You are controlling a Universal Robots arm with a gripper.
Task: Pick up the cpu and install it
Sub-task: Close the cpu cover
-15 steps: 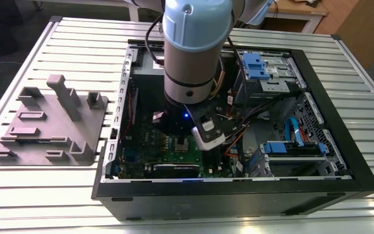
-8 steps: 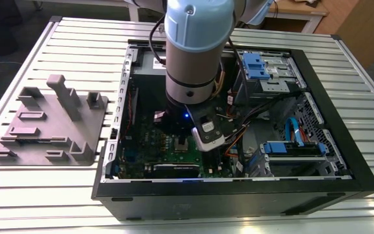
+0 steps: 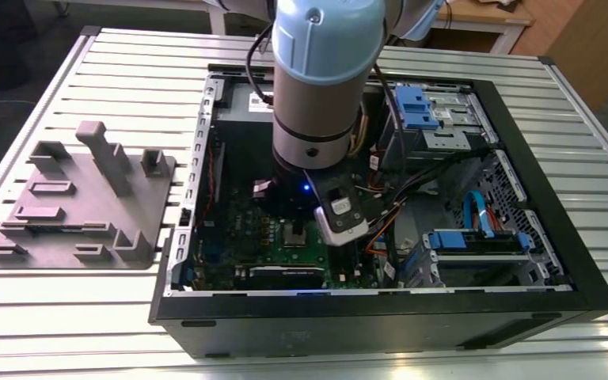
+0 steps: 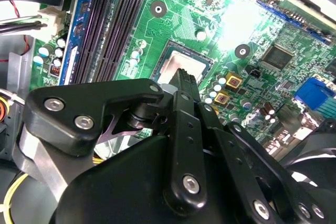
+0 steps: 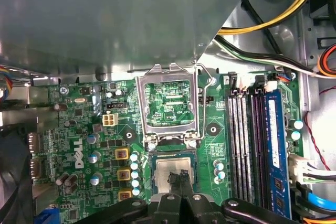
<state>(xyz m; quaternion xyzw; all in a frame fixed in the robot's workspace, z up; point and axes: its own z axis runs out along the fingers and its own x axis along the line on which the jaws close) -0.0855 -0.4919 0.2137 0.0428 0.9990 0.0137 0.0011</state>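
Note:
The cpu (image 5: 174, 172) is a small silvery square lying flat in the dark socket on the green motherboard (image 5: 79, 129). The socket's metal load plate (image 5: 168, 103) is swung open beside it. My gripper (image 5: 181, 178) hangs right over the cpu, its two black fingertips pressed together with nothing between them. In the second wrist view the same narrow fingers (image 4: 186, 90) reach down onto the cpu (image 4: 173, 65). In the exterior view the arm (image 3: 315, 119) stands upright inside the open computer case (image 3: 389, 313), above the motherboard (image 3: 243, 237).
Memory slots (image 5: 252, 145) run beside the socket, and yellow and black cables (image 5: 273, 19) hang near the case wall. Blue drive cages (image 3: 420, 107) fill the case at the exterior view's right. A grey fixture block (image 3: 82, 198) lies on the slatted table at its left.

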